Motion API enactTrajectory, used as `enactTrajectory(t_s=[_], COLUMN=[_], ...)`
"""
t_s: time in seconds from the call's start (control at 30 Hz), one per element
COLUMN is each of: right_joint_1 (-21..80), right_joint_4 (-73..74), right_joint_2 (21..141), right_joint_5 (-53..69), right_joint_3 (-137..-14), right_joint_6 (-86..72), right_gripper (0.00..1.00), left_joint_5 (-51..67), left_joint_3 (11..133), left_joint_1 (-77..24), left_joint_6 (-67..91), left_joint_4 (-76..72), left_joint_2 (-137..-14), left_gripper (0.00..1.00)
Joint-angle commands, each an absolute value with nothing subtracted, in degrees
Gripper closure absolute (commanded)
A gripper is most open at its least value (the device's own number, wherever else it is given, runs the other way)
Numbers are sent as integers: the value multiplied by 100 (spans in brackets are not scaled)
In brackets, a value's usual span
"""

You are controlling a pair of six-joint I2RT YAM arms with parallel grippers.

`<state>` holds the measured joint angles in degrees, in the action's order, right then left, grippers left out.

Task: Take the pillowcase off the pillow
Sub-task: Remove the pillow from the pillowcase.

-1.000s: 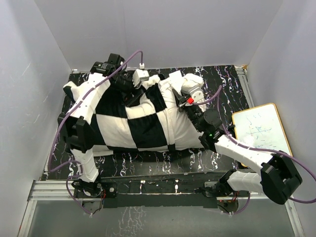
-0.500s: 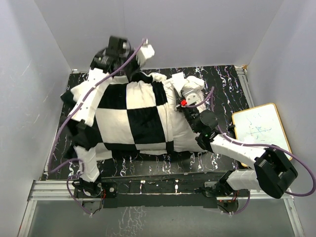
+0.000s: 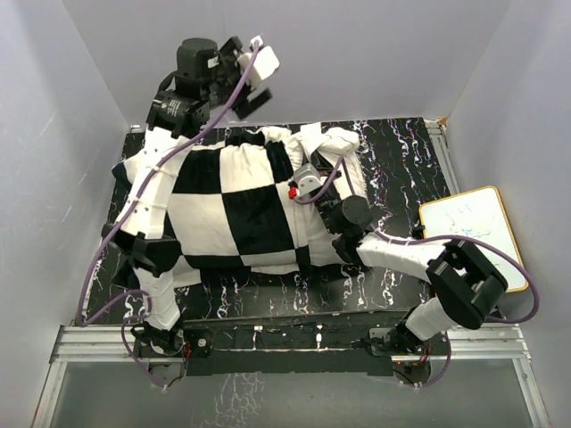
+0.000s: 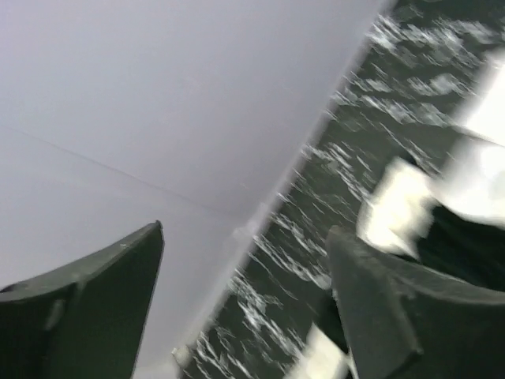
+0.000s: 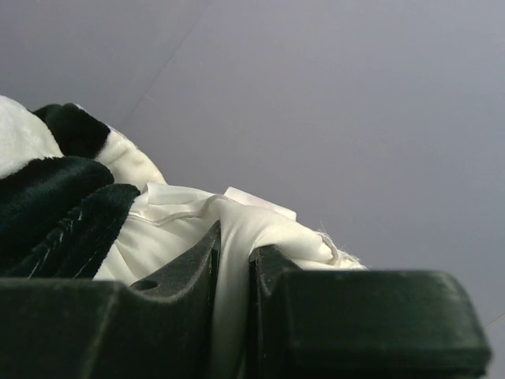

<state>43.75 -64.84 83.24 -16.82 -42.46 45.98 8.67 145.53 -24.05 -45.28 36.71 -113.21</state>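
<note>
Pinching the smooth off-white pillow [image 5: 272, 229], right pincer [image 5: 235, 246] clamps tight; left pincer [image 4: 246, 237] gapes, released.

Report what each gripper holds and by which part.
Right gripper pinches the pillow by a fold of its off-white fabric at the end poking out of the pillowcase. Left gripper, jaws apart, holds nothing.

You see the right gripper [image 5: 234, 251] pinching a fold of the off-white pillow [image 5: 185, 225] between its closed jaws. The black-and-white pillowcase [image 5: 55, 197] is spread over most of the pillow.
</note>
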Motion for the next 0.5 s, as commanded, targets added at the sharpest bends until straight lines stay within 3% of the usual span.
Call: enactTrajectory(t_s=[0.0,0.17,0.33,0.47], right_joint_1=[4540,4377,4392,4745], right_joint_4=[-7837,-7913,-8250,-8914], right_joint_2=[8432,9358,10233,9608], right_joint_5=[-909,-536,-720,-833], right_joint_3=[-5064,-6496,-8179,-7285], right_joint_6=[5951,6305,5995,6185], right_gripper=[92,92,92,92], left_joint_5=[1689,3074,3011,3116], left_joint_3=[13232,12093,11225,10015], left_joint_1=[-2137,-1350,-940,-934], left_joint_6=[-3794,-3156,-3451,-3854], left_joint_4=[5853,7004,6874,6979], left_joint_2=[-10429,-9961,-9214,-8794], left_gripper=[8,3,3,7])
